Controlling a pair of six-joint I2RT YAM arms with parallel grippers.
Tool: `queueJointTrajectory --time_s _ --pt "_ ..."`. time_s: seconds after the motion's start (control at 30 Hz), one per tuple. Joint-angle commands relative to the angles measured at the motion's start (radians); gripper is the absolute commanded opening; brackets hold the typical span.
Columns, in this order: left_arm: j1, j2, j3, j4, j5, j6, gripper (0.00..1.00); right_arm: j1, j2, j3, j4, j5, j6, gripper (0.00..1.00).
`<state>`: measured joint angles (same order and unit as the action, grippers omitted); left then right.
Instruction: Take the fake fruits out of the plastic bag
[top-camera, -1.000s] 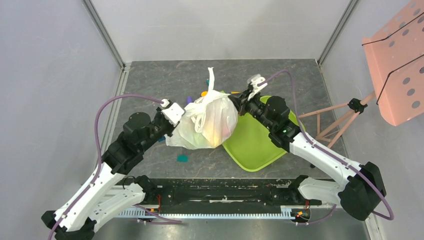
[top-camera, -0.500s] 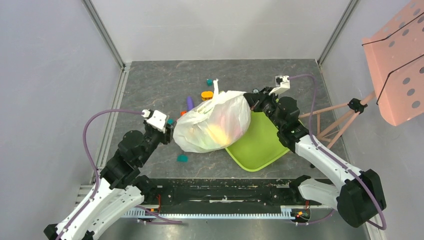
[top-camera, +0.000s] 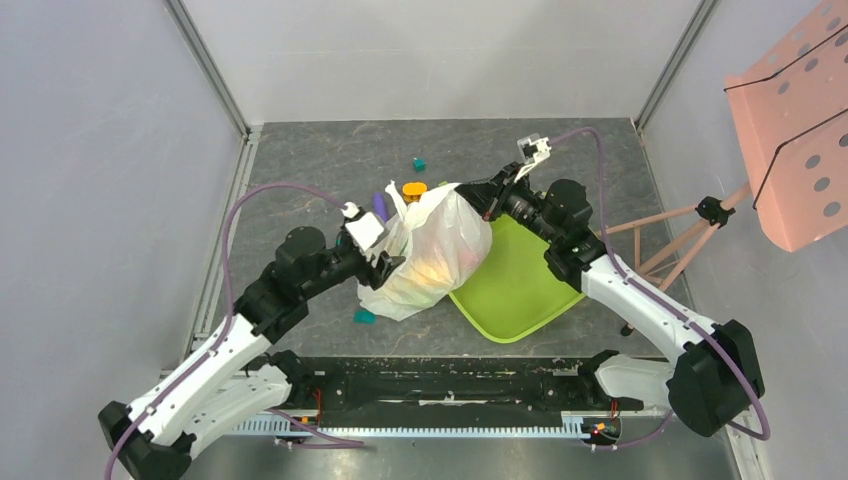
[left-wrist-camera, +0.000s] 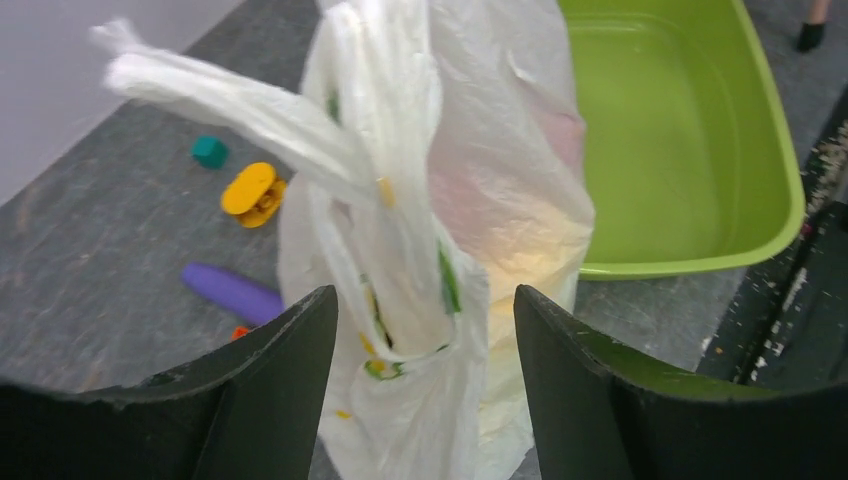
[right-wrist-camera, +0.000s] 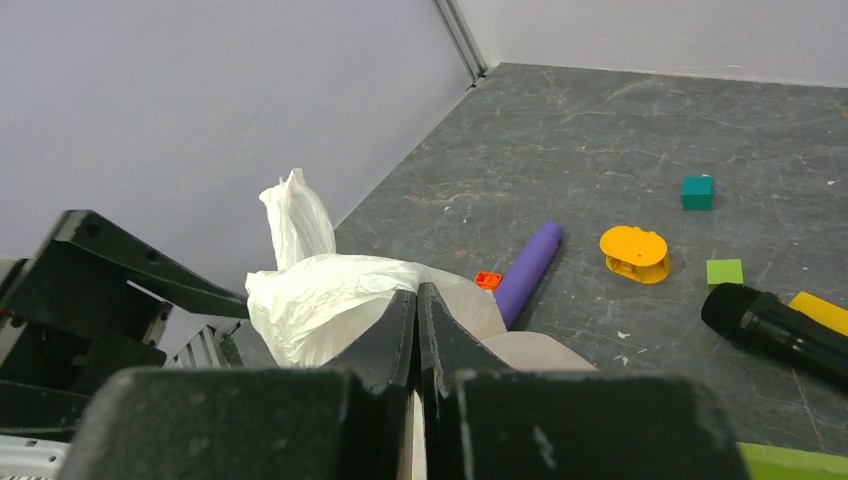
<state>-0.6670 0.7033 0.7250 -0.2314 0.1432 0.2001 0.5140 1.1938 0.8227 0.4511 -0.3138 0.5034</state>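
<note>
Since half a second ago the left gripper (top-camera: 388, 257) has come in from the table's left to the side of the plastic bag (top-camera: 437, 243), and its jaws have gone from shut to spread. The bag, broad and slumped then, now stands narrower and taller.

Hidden or unclear:
- The fake fruits (top-camera: 432, 268) show only as blurred yellow and pink patches through the film. Their count and shapes cannot be told.
- The bag's mouth is not visible in any view.
- In the right wrist view the lower bag is cut off behind the fingers.

Left gripper (left-wrist-camera: 422, 300): jaws apart, with a twisted handle strip and the bag's near fold standing between them. Whether either finger touches the film cannot be told.

Right gripper (right-wrist-camera: 416, 300): fingers pressed together, pinching bunched film at the bag's upper right.

The bag rests on the grey table (top-camera: 300, 160) and overlaps the left rim of the lime tray (top-camera: 520, 295). A purple cylinder (left-wrist-camera: 232, 290), an orange block (left-wrist-camera: 250, 190) and a teal block (left-wrist-camera: 208, 151) lie behind the bag.
</note>
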Motion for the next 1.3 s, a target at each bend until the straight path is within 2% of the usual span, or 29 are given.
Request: queueJointTrajectory --time_s 0.0,0.2,0.4,0.6,0.87,0.93,1.0,1.07,1.13,1.17,1.2,1.23,1.27 --pt "0.001 0.071 0.058 0.040 0.219 0.050 0.71 0.004 0.007 0.046 0.023 -0.025 -0.032 0.00" --pt "-0.026 0.072 0.008 0.050 0.179 0.032 0.70 0.004 0.016 0.054 0.006 -0.013 -0.045 0.00" --pt "-0.119 0.114 -0.010 0.025 0.034 0.033 0.69 0.005 0.028 0.059 0.012 -0.018 -0.032 0.00" --pt "-0.225 0.207 0.004 -0.022 -0.341 0.051 0.68 0.004 0.027 0.059 0.014 -0.024 -0.026 0.00" --pt "-0.249 0.261 -0.015 0.050 -0.611 0.065 0.65 0.005 0.023 0.066 -0.006 -0.041 -0.042 0.00" --pt "-0.248 0.269 -0.008 0.042 -0.632 0.068 0.51 0.004 0.017 0.067 -0.012 -0.041 -0.045 0.00" --pt "-0.250 0.272 0.011 0.009 -0.623 0.065 0.30 0.004 0.011 0.064 -0.018 -0.032 -0.054 0.00" --pt "-0.250 0.265 0.032 -0.030 -0.608 0.064 0.13 0.004 0.002 0.061 -0.029 -0.020 -0.079 0.00" --pt "-0.250 0.239 0.040 -0.049 -0.597 0.060 0.02 0.004 -0.010 0.061 -0.051 -0.012 -0.138 0.00" --pt "-0.250 0.223 0.043 -0.056 -0.586 0.062 0.02 0.004 -0.017 0.065 -0.063 -0.009 -0.184 0.02" --pt "-0.250 0.205 0.044 -0.060 -0.565 0.068 0.02 0.004 -0.024 0.068 -0.079 -0.016 -0.235 0.06" --pt "-0.250 0.185 0.046 -0.060 -0.552 0.073 0.02 0.004 -0.032 0.068 -0.088 -0.031 -0.301 0.16" --pt "-0.250 0.163 0.049 -0.058 -0.531 0.082 0.02 0.004 -0.043 0.066 -0.096 -0.051 -0.375 0.34"
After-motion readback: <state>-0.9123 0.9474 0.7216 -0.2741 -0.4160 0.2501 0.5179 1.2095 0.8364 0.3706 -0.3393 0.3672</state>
